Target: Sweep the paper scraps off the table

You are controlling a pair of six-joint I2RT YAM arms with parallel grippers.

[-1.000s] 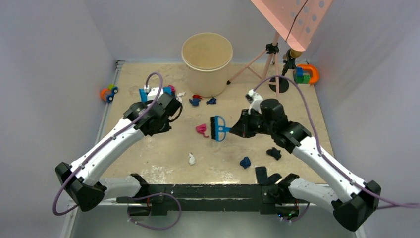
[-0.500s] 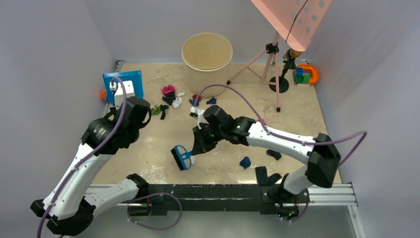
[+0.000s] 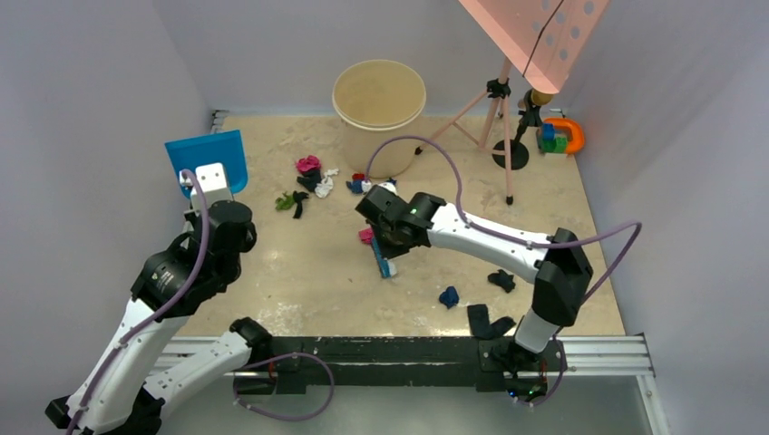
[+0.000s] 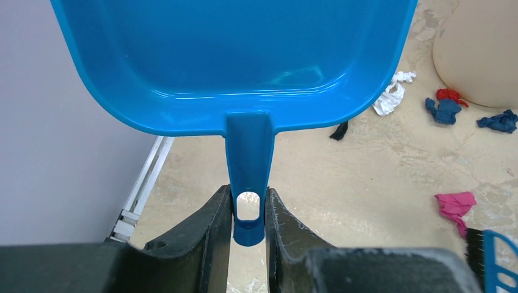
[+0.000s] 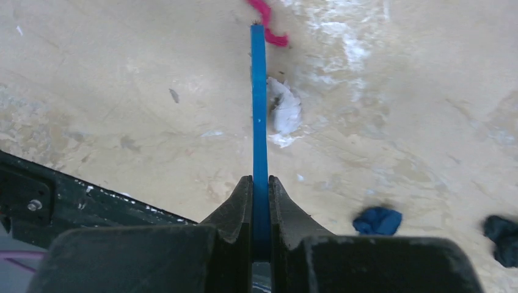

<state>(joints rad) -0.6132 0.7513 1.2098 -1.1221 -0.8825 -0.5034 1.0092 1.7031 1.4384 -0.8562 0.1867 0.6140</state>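
My left gripper [image 4: 249, 210] is shut on the handle of a blue dustpan [image 4: 232, 55], which is held up at the table's far left [image 3: 207, 159]. My right gripper [image 5: 261, 183] is shut on a blue brush [image 5: 259, 122], seen edge-on, at mid-table [image 3: 384, 258]. A white scrap [image 5: 284, 113] lies against the brush's right side and a pink scrap [image 5: 269, 24] at its tip. More paper scraps sit near the bucket: pink [image 3: 308, 164], white [image 3: 324, 186], green [image 3: 290, 201], blue and red [image 3: 360, 184]. A blue one [image 3: 449, 296] and a black one [image 3: 501, 281] lie near the front right.
A beige bucket [image 3: 378, 104] stands at the back centre. A pink tripod [image 3: 497, 118] and toy blocks with an orange ring [image 3: 560, 136] are at the back right. A black object [image 3: 485, 322] rests by the black front bar [image 3: 381, 349]. A metal rail [image 4: 143, 189] edges the left side.
The left arm has drawn back to the left with the dustpan raised. The right arm swept the brush to the front left, then back to centre, bringing the white scrap along.
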